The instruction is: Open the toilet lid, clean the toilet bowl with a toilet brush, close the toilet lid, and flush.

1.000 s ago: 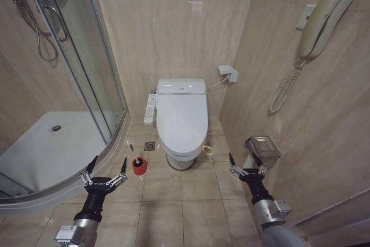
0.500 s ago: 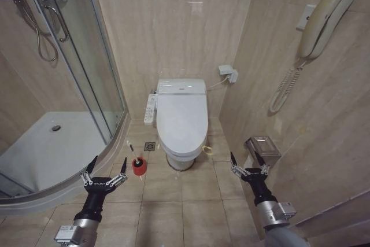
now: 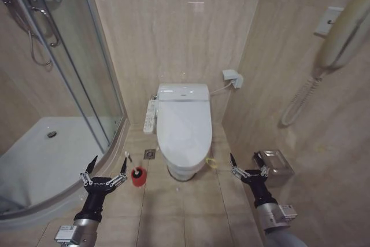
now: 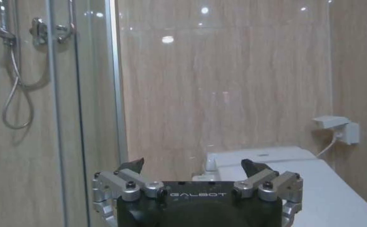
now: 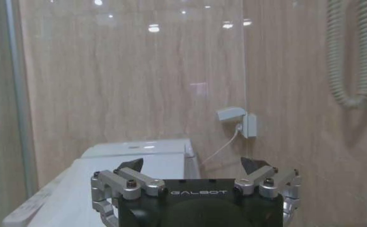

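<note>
- Left tool [image 3: 104, 169] — metal prongs spread apart, just beside the red round holder of the toilet brush [image 3: 137, 175].
- Right tool [image 3: 248, 165] — spread apart; glossy oval toilet lid [image 3: 183, 129] is seen shut between both.

The word GALBOT stands in pale capitals on the dark body of the left tool [image 4: 198, 176], between its two finger mounts. The same GALBOT wordmark sits in the same place on the right tool [image 5: 196, 173]. No other writing is legible.
</note>
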Robot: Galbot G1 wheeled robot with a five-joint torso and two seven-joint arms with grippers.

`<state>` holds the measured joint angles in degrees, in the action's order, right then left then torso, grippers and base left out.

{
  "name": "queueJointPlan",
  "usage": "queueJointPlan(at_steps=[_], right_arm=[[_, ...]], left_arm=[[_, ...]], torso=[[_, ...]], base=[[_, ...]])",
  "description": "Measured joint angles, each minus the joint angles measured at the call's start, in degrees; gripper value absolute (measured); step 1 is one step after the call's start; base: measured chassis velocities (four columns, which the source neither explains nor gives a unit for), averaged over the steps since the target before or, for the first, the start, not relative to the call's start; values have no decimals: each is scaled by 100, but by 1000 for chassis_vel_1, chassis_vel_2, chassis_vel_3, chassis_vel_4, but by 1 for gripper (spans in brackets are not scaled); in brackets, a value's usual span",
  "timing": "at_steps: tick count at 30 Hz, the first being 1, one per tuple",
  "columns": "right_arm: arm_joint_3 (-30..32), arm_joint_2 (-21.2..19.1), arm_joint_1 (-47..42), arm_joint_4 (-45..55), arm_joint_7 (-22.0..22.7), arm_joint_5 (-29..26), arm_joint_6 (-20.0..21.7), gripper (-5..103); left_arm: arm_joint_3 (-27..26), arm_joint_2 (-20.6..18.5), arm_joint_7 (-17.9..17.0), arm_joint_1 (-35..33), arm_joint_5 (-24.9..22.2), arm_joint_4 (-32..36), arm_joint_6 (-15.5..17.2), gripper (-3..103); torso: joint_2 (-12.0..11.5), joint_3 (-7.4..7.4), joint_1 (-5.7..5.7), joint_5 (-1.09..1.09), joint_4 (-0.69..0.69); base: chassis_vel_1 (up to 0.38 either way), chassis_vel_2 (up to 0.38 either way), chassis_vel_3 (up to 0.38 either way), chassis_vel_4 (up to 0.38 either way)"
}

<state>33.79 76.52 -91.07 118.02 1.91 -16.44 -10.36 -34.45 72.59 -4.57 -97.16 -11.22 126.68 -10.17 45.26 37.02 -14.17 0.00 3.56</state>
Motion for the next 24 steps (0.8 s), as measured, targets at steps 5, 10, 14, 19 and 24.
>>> queueJointPlan(at_steps=[5, 10, 14, 19, 24], right_arm=[[2, -3, 86, -68, 139, -147, 32, 100], [-29, -23, 144, -304, 157, -132, 7, 100], [-80, 2, 165, -525, 119, -107, 9, 100], [-237, 46, 182, -1240, 38, 117, -231, 100], [-345, 123, 179, -1652, -5, 168, -378, 100]], left_arm=[[-1, 0, 0, 1, 0, 0, 0, 100], [0, 0, 0, 1, 0, 0, 0, 100], [0, 0, 0, -1, 0, 0, 0, 100], [0, 0, 0, -1, 0, 0, 0, 100], [0, 0, 0, 0, 0, 0, 0, 100]], torso=[[-2, 2, -4, -1, -3], [-2, 1, -4, 0, -1], [0, -2, 4, 0, 0], [2, -2, 6, 0, -1], [1, -1, 2, 0, -1]], base=[[-183, 195, 213, -196], [-69, 57, 49, -51], [36, -45, -15, 54], [43, -39, -47, 25], [0, 0, 0, 0]])
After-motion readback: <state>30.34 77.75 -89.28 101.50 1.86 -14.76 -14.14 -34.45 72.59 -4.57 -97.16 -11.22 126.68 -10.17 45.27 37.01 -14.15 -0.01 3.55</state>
